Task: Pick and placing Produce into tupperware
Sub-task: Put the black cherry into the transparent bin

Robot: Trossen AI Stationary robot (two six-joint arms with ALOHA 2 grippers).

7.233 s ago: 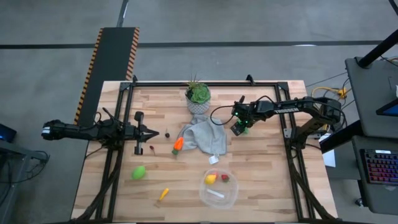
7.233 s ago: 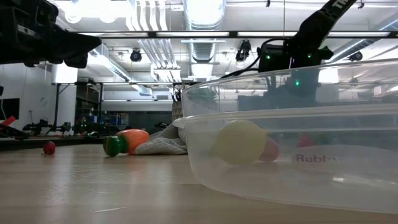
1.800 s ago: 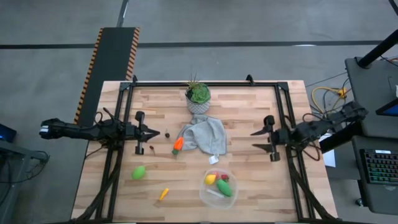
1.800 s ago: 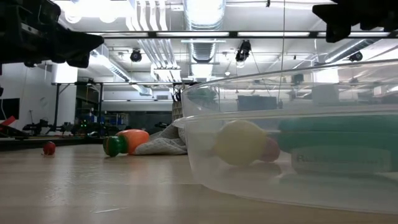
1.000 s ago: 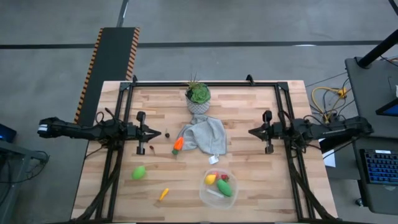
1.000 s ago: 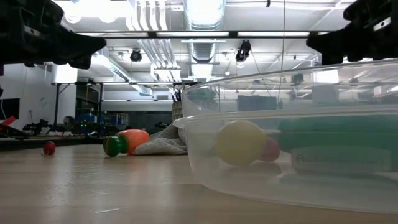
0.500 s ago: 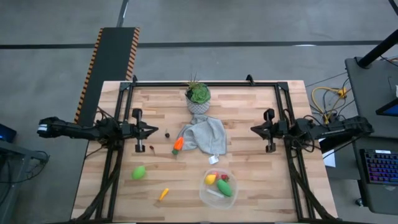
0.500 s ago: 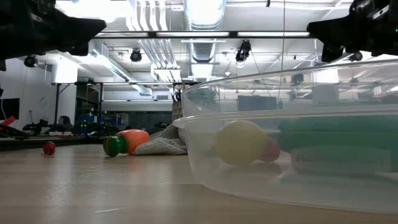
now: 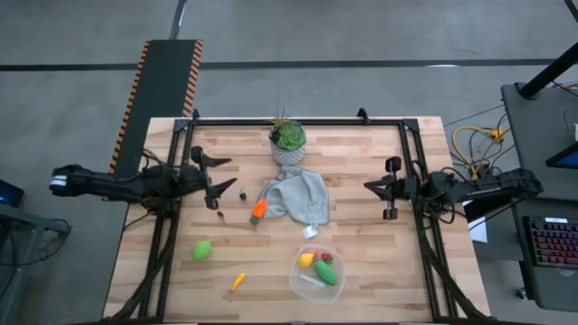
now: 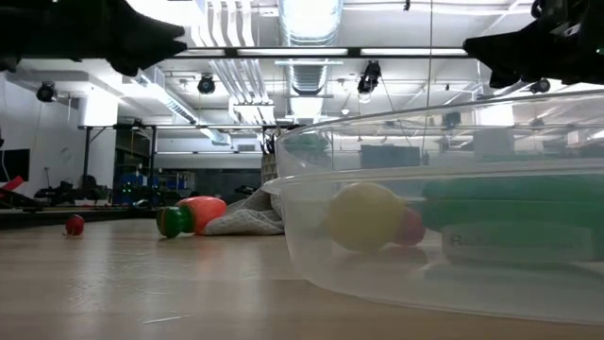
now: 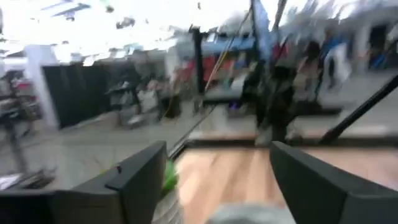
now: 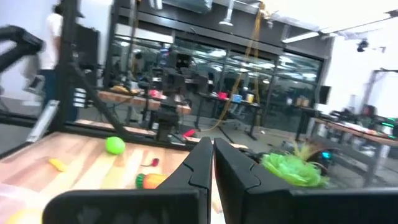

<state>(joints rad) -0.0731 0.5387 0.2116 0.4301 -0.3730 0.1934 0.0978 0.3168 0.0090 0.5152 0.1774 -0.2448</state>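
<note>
Fingers of the left gripper [image 9: 219, 183] stood spread and empty above the table's [image 9: 361, 271] left side, near a small dark berry [image 9: 242, 194]. The right gripper [image 9: 379, 189] hung at the right edge, fingers pressed together. The tupperware [image 9: 302, 287] sat at the front, holding a lemon [image 9: 306, 260], a green oval [image 9: 326, 273] and a red piece [image 9: 327, 258]. A carrot [image 9: 259, 209] touched the grey cloth [image 9: 298, 197]; a lime [image 9: 201, 250] and a yellow piece [image 9: 237, 282] lay apart.

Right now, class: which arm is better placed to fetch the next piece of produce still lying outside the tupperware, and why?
Probably the left. The left gripper, open, hovers near the red berries and carrot. The right gripper, shut, waits at the table's right edge, far from loose produce.
</note>
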